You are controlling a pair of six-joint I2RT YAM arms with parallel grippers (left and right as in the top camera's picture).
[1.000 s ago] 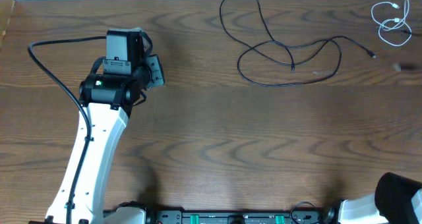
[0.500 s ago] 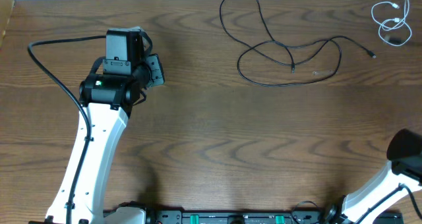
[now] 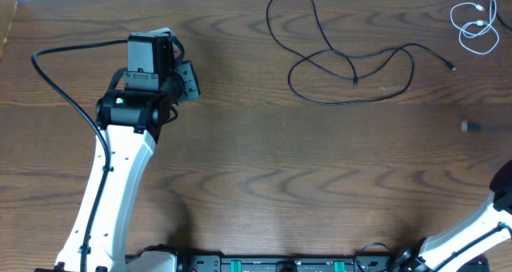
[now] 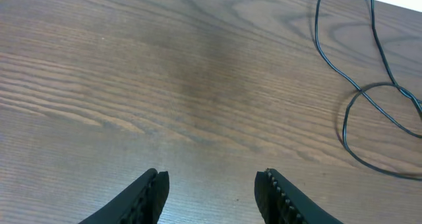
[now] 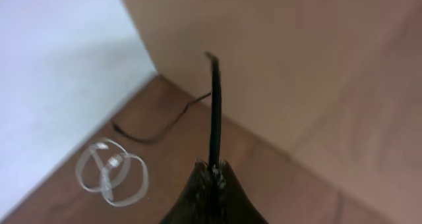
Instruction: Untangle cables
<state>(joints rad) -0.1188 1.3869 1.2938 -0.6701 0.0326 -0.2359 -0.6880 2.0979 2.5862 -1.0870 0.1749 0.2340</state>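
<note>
The long black cable (image 3: 352,60) lies in loose loops at the back centre-right of the table, both plugs on the wood. Part of it shows in the left wrist view (image 4: 369,99). The white cable (image 3: 475,28) sits coiled in small loops at the far right back corner, apart from the black one. It also shows in the right wrist view (image 5: 112,171). My left gripper (image 4: 211,184) is open and empty over bare wood, left of the black cable. My right gripper (image 5: 212,168) is shut, with a thin black rod-like piece (image 5: 214,105) sticking up from between its jaws.
A thick black arm wire (image 3: 64,88) loops beside the left arm (image 3: 120,168). The right arm (image 3: 480,232) enters at the front right corner. A small dark blur (image 3: 470,126) shows over the right of the table. A white wall borders the table's back edge.
The right arm has shifted at the front right corner, and the small dark blur has moved from the right edge down and leftward. The left arm and both cables have stayed put.
</note>
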